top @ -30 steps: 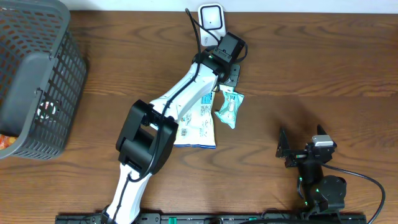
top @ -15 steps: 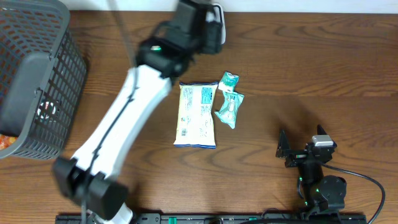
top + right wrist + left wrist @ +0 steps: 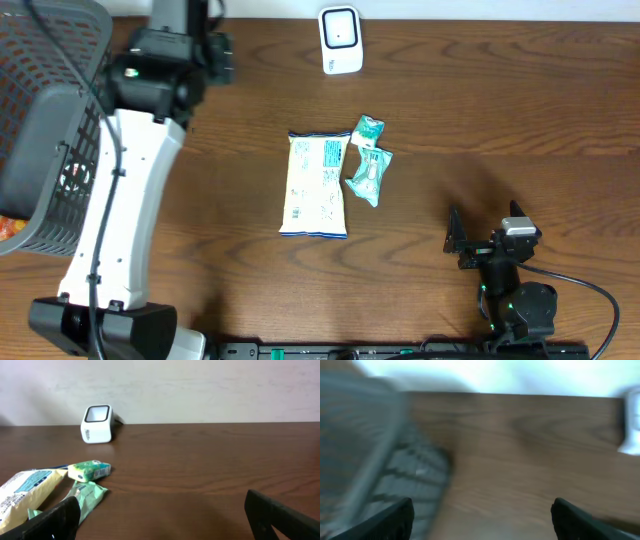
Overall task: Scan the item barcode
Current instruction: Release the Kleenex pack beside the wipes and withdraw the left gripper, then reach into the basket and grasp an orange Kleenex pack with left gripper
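fetching is likely starting: left gripper point(image 3: 482, 510), gaping and empty, is hovering by the ten-o'clock basket point(image 3: 40, 40), needing an item for the twelve-o'clock scanner point(image 3: 340, 40); right gripper point(image 3: 160, 510) is idling open, empty.

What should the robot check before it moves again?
1. Left gripper open and empty: ok.
2. Right gripper open and empty: ok.
3. Scanner upright, nothing covering it: ok.
4. Snack bag and green packets lying away from both grippers: ok.
5. What lies in the basket: cannot tell, mostly hidden.
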### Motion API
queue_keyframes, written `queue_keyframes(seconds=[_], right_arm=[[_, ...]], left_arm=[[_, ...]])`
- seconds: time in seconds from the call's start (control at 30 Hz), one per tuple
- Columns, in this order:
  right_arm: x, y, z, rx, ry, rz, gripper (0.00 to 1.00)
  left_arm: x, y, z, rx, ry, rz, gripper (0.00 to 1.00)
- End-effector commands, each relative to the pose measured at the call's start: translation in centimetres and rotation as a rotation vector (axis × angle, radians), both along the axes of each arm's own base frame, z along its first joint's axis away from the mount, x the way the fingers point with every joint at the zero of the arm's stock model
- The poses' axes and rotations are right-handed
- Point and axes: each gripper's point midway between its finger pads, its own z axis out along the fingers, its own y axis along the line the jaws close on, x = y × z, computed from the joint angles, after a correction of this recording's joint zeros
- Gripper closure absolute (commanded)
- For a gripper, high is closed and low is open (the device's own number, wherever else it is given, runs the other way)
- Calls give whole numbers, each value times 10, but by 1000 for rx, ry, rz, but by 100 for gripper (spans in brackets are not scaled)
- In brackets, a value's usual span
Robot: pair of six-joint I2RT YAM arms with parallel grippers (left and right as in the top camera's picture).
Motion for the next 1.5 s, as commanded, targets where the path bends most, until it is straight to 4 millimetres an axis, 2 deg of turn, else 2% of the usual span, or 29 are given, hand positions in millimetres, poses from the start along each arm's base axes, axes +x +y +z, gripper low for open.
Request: queue_keyframes(seconds=[0.0, 0.27, 0.53, 0.87, 1.07, 1.2, 1.33, 1.47], right_arm=[[0, 2, -1, -7, -1, 10, 1], [0, 2, -1, -7, -1, 10, 1], [0, 2, -1, -7, -1, 10, 1], [0, 2, -1, -7, -1, 10, 1], [0, 2, -1, -7, -1, 10, 1], [0, 2, -1, -7, -1, 10, 1], [0, 2, -1, -7, -1, 10, 1], [0, 2, -1, -7, -1, 10, 1]], left_arm=[[-13, 53, 22, 94, -37, 151, 13], [-28, 94, 27, 56, -56, 289, 13], [-46, 133, 20, 46, -18, 401, 12], [-88, 205, 10, -46, -20, 688, 12], [-110, 238, -4, -207, -17, 755, 12], [-127, 262, -10, -255, -21, 831, 12], [-148, 276, -21, -266, 26, 896, 12], [-154, 283, -31, -268, 46, 917, 12]])
